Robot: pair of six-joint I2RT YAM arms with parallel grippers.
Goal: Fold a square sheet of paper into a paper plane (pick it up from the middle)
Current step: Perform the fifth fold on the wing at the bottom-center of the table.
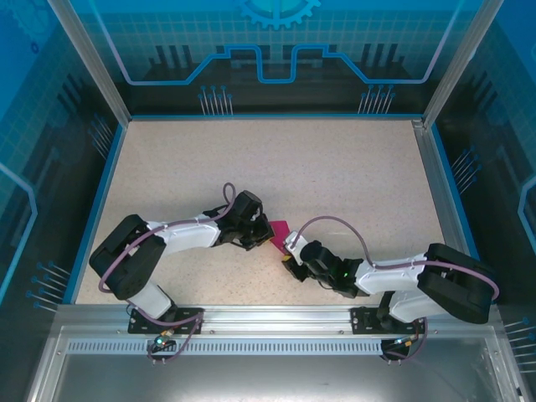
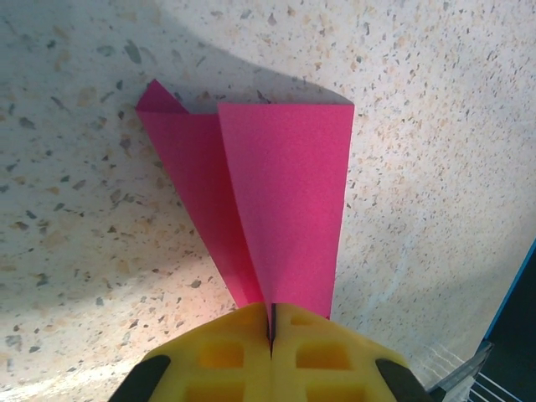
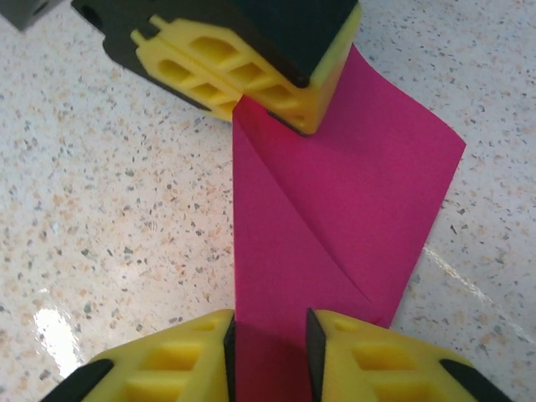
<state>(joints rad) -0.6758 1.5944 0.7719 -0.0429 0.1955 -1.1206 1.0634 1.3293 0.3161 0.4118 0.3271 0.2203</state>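
Mid-fold: the left gripper (image 2: pixel 270 333) pinches the paper (image 2: pixel 280 193) while the right gripper (image 3: pixel 266 331) straddles it loosely.

The left fingers are fully closed on the narrow end of the paper. The right fingers (image 3: pixel 197 352) stand partly apart, one on each side of the other end, and do not seem to pinch it. The paper sits between the two grippers, low over the table (image 1: pixel 335 167) at its near middle; whether it rests on the surface I cannot tell. It is magenta, already folded into a tapering wedge of overlapping flaps with one sharp diagonal crease, and a small corner sticks out at the wide end. This looks like a wing or body fold under way, not a finished dart. Next, the right gripper likely needs a new hold or a press along the crease while the left keeps the paper steady.
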